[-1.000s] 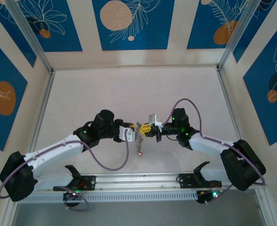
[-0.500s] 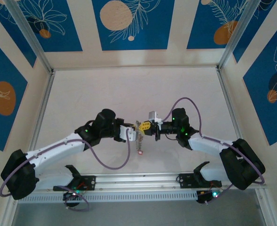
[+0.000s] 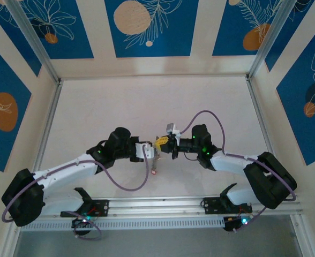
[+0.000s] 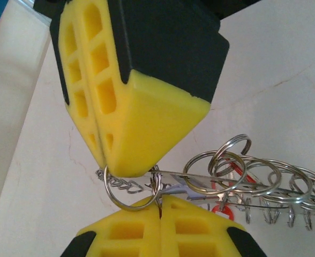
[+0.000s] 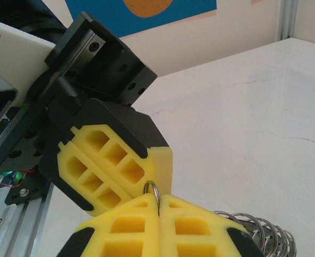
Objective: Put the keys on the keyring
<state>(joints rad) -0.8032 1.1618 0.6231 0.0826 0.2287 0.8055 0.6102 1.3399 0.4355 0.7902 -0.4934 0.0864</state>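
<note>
The keyring (image 4: 238,171) is a bunch of silver split rings strung on a flat metal strip, held above the table between both grippers. Tiny hooks and red tags dangle under it, and one red tag (image 3: 154,172) hangs lowest in the top view. My left gripper (image 4: 160,202) is shut on a small split ring (image 4: 156,184) at the bunch's end. My right gripper (image 5: 158,206) is shut on the same small ring (image 5: 151,188). The two grippers meet tip to tip (image 3: 156,146), and the right one's yellow fingers (image 4: 157,123) fill the top of the left wrist view.
The white marbled table (image 3: 147,101) is boxed in by aluminium posts and blue-patterned walls. A metal rail (image 3: 157,206) carrying both arm bases runs along the near edge. The left arm's purple cable (image 3: 130,187) loops below the grippers.
The hanging bunch has shifted a little to the left. The right arm has moved a little, and the left gripper's fingers have closed fully.
</note>
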